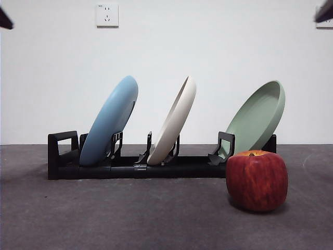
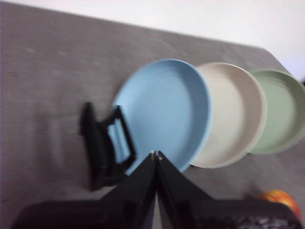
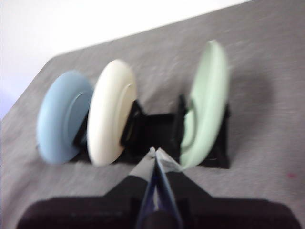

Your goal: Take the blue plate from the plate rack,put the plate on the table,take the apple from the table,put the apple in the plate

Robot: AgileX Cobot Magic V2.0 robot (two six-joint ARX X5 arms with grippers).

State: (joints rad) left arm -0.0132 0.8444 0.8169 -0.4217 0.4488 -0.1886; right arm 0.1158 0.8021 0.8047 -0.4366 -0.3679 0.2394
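- Front view: the plate rack point(image 1: 130, 167) sat on the table point(image 1: 130, 219) and held three plates, each leaning in its own slot. The blue plate point(image 1: 109, 121) stood at the left end, a cream-white plate point(image 1: 173, 121) in the middle and a pale green plate point(image 1: 257, 119) at the right. One apple point(image 1: 256, 180) rested on the table in front of the rack's right end, just below the green plate. Only a dark arm tip showed at each top corner, well above the plates and the apple.
- Left wrist view: the left gripper point(image 2: 155, 154) had its two jaws pressed together, holding nothing. The blue plate point(image 2: 164, 112) lay directly beyond the tips, apart from them, with the cream-white plate point(image 2: 234, 114) and pale green plate point(image 2: 281, 110) behind it. The apple point(image 2: 281, 199) showed partly at the frame's edge.
- Right wrist view: blurred. The right gripper point(image 3: 154, 151) was also closed on nothing, its tips pointing at the rack point(image 3: 159, 128) between the cream-white plate point(image 3: 110, 110) and pale green plate point(image 3: 207, 105). The blue plate point(image 3: 61, 114) stood farthest from those tips.
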